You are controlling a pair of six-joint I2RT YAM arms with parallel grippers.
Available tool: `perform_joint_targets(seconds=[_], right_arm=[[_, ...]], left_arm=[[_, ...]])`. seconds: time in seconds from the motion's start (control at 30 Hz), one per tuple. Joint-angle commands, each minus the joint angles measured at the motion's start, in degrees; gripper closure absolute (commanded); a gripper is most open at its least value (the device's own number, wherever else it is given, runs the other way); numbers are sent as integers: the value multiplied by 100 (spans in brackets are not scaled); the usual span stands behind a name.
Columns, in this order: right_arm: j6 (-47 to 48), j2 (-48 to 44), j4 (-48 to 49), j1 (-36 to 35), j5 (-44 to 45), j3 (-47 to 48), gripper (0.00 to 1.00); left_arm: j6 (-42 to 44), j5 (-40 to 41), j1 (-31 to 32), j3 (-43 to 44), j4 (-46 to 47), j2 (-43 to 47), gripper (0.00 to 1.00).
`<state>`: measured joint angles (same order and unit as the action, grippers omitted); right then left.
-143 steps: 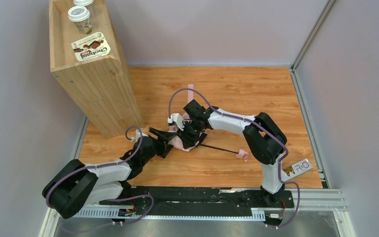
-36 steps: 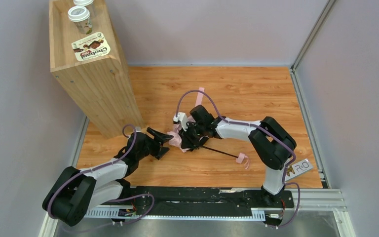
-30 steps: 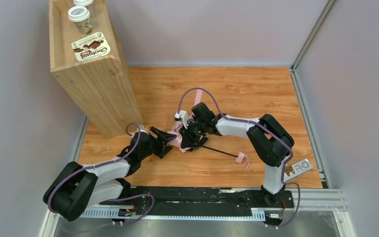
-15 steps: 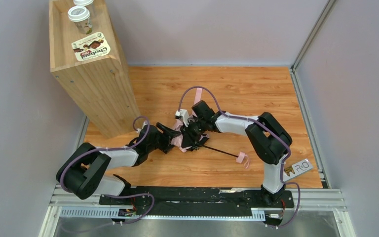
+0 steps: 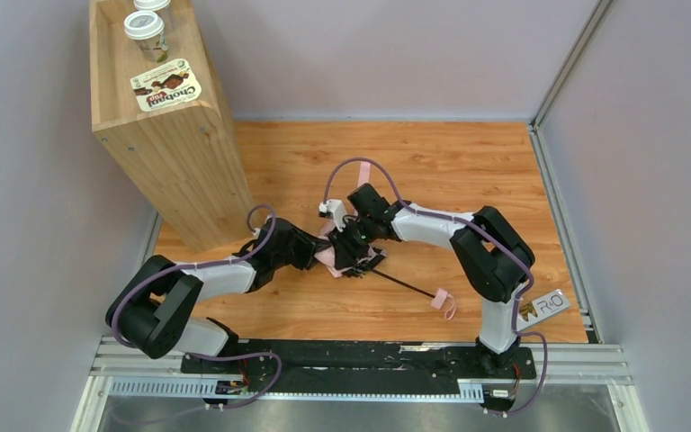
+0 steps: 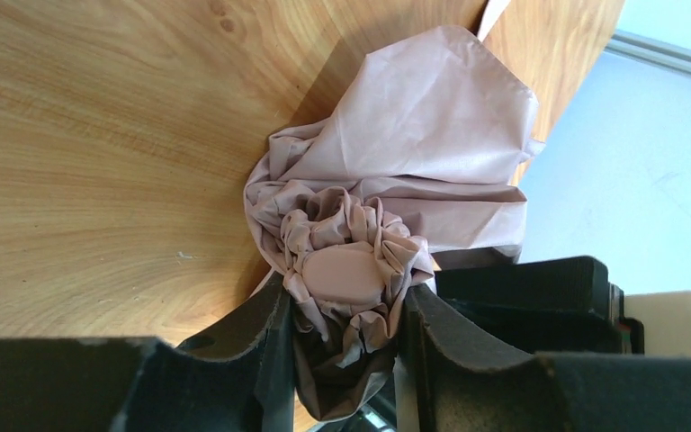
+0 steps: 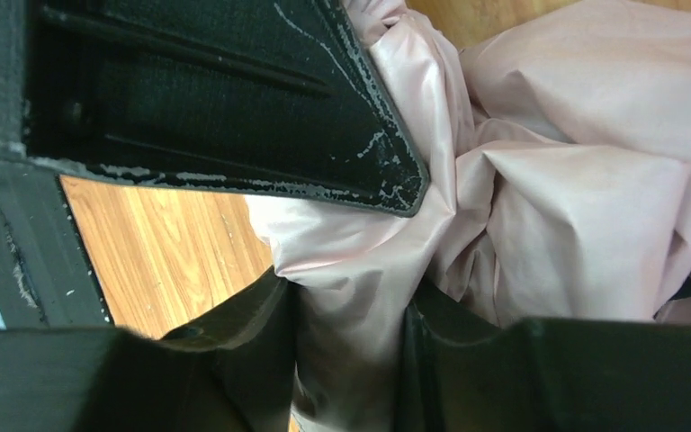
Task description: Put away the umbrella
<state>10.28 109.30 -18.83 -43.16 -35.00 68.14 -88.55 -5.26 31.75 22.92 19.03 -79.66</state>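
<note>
The umbrella (image 5: 330, 256) lies on the wooden floor as a small pale pink bundle. Its thin black shaft (image 5: 405, 284) runs right to a pink end with a loop (image 5: 442, 301). My left gripper (image 5: 313, 251) reaches in from the left. In the left wrist view it (image 6: 346, 310) is shut on the gathered fabric around the round pink cap (image 6: 342, 274). My right gripper (image 5: 351, 247) comes from the right and, in its wrist view, is shut (image 7: 351, 337) on a fold of the pink fabric (image 7: 576, 207). The two grippers sit close together.
A tall wooden shelf box (image 5: 166, 144) stands at the back left, with two lidded cups (image 5: 147, 31) and a Chobani packet (image 5: 166, 90) on top. Grey walls and a metal rail (image 5: 558, 189) bound the floor. A small tag (image 5: 544, 306) lies by the right arm's base.
My left arm has swung right to the bundle, and its wide-open jaws have closed on the umbrella's gathered tip. The right gripper kept its grip and the shaft shifted slightly.
</note>
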Motion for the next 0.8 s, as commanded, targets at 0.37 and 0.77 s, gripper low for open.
perform_joint_targets(seconds=[0.37, 0.77], right_arm=[[-88, -595, -306, -1853, 5492, -601, 3], [-70, -225, -305, -1644, 5094, -547, 100]], left_arm=[[515, -449, -134, 617, -3009, -419, 100], [935, -564, -239, 688, -3117, -182, 92]])
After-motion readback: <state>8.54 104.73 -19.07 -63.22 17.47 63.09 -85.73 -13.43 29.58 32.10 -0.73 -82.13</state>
